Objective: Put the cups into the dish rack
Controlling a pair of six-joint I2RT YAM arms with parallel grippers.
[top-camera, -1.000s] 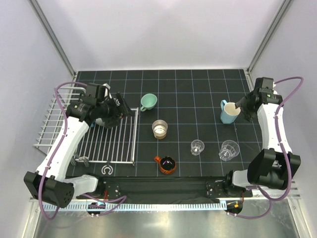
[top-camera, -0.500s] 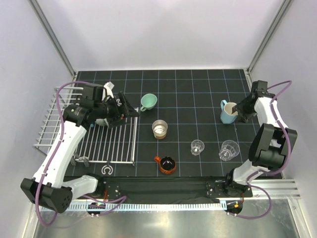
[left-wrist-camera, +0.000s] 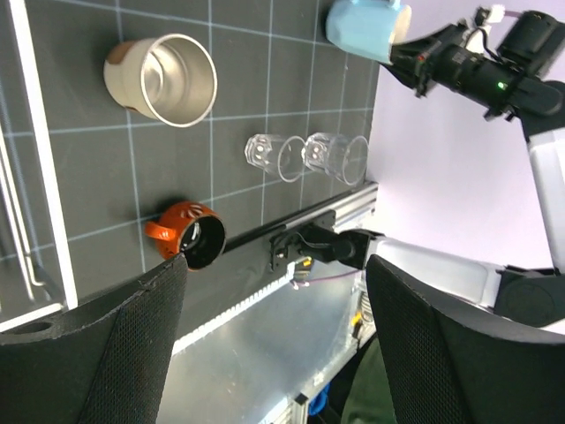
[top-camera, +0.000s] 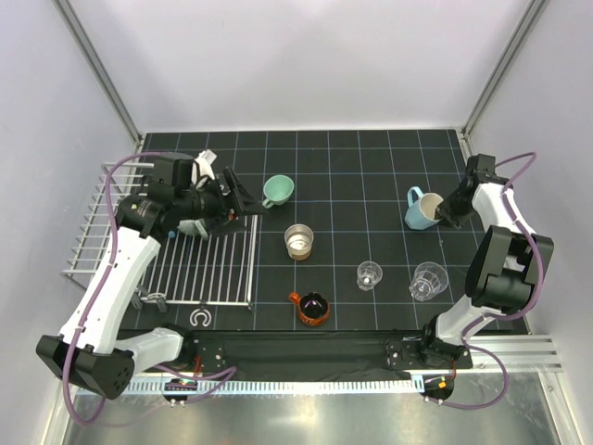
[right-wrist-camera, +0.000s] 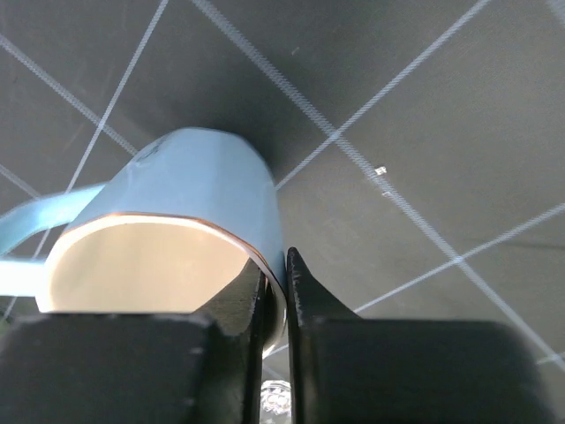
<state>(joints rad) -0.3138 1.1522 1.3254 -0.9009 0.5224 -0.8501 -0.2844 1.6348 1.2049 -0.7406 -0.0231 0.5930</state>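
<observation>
- Our left gripper (top-camera: 243, 199) hangs with its jaws wide apart and nothing between them, above the far right corner of the dish rack (top-camera: 213, 273).
- The dish rack lies at the left of the black gridded mat (top-camera: 371, 167). Its flat slatted part rests on the mat and its raised basket part reaches out past the mat's left edge.
- The mint green cup (top-camera: 276, 191) sits on the mat just right of the left gripper, outside the rack.
- Our right gripper (right-wrist-camera: 275, 296) is clamped on the rim of the blue mug (top-camera: 419, 211), with one finger against the cream inside and the other against the blue outer wall.
- The blue mug is at the far right of the mat, tipped so that its mouth faces the right gripper. We cannot tell whether its base touches the mat.
- The steel cup (top-camera: 298, 242) stands upright near the middle of the mat, just right of the rack's right edge.
- The smaller clear cup (top-camera: 370, 274) and the larger clear cup (top-camera: 428, 280) stand side by side, near and to the right.
- The orange cup (top-camera: 311, 307) stands at the near edge of the mat, between the rack and the clear cups, with its handle pointing left.
</observation>
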